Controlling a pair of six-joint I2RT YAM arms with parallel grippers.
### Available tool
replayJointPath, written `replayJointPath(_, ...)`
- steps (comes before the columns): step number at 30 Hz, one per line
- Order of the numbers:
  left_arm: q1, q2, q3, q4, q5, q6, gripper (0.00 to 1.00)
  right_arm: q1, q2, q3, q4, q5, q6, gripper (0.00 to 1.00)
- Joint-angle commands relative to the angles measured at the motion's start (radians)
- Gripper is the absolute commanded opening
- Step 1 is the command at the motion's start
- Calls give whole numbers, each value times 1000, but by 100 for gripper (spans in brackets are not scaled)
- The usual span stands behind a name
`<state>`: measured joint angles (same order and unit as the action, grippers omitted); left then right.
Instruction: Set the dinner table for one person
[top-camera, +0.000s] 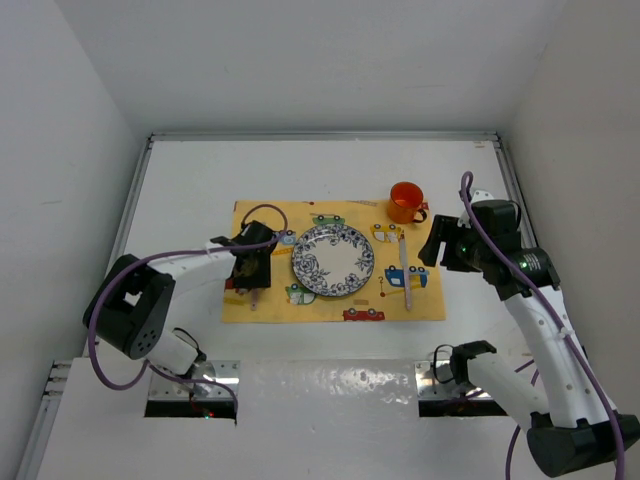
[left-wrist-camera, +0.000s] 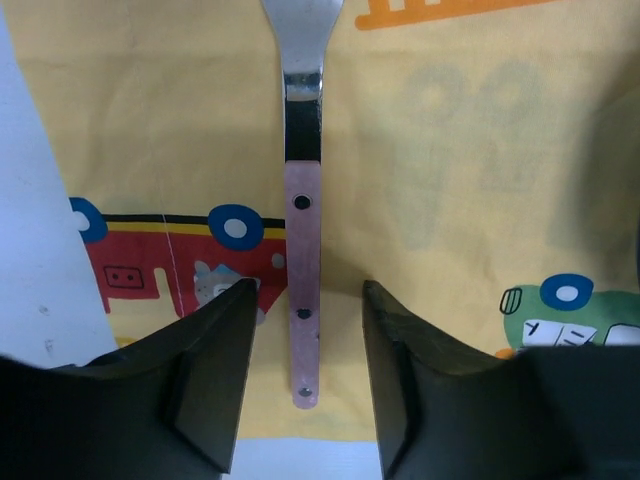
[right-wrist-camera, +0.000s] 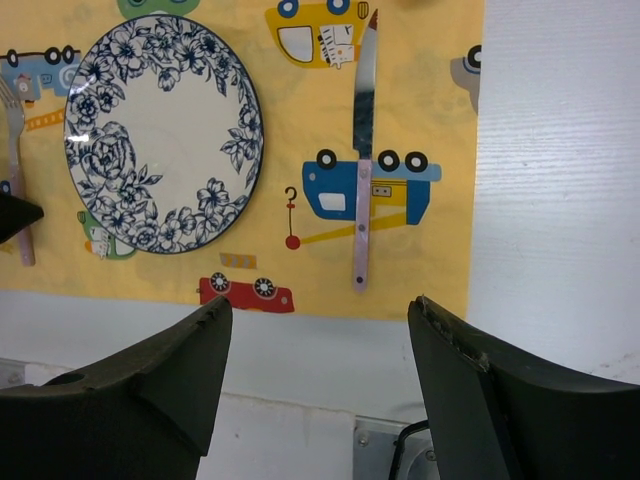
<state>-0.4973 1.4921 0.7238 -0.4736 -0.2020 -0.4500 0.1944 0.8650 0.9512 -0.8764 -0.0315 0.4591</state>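
Note:
On the white dinner table lies a yellow car-print placemat. A blue-flowered plate sits at its middle, with a pink-handled knife to its right and an orange mug behind the knife. A pink-handled fork lies flat on the mat left of the plate. My left gripper is open astride its handle, a gap on each side. My right gripper hangs open and empty over the table's right side, the knife and plate to its left.
Thin metal rails edge the table at the back and sides, with white walls behind. Two dark cut-outs lie by the arm bases at the near edge. Bare white tabletop shows right of the mat.

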Motion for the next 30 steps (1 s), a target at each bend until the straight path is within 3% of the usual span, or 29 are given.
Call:
replayJointPath(1, 11, -41, 46, -25, -8, -6, 45, 8, -3, 1, 20, 16, -14, 71)
replayJointPath(6, 22, -108, 187, -135, -30, -6, 69, 8, 19, 20, 37, 25, -16, 73)
replayJointPath(9, 66, -150, 291, -197, -14, 11, 76, 7, 61, 50, 57, 44, -26, 74)
replayJointPath(13, 176, -217, 391, -258, 36, 53, 81, -1, 124, 84, 121, 122, -59, 75)
replayJointPath(22, 405, -331, 543, -358, 73, 143, 89, -182, 190, 126, 169, 142, -39, 76)
replayJointPath(26, 473, -392, 603, -396, 6, 171, 93, -190, 158, 141, 145, 292, -72, 79)
replayJointPath(30, 473, -447, 623, -408, -82, 171, 96, -190, 95, 138, 140, 375, -85, 83)
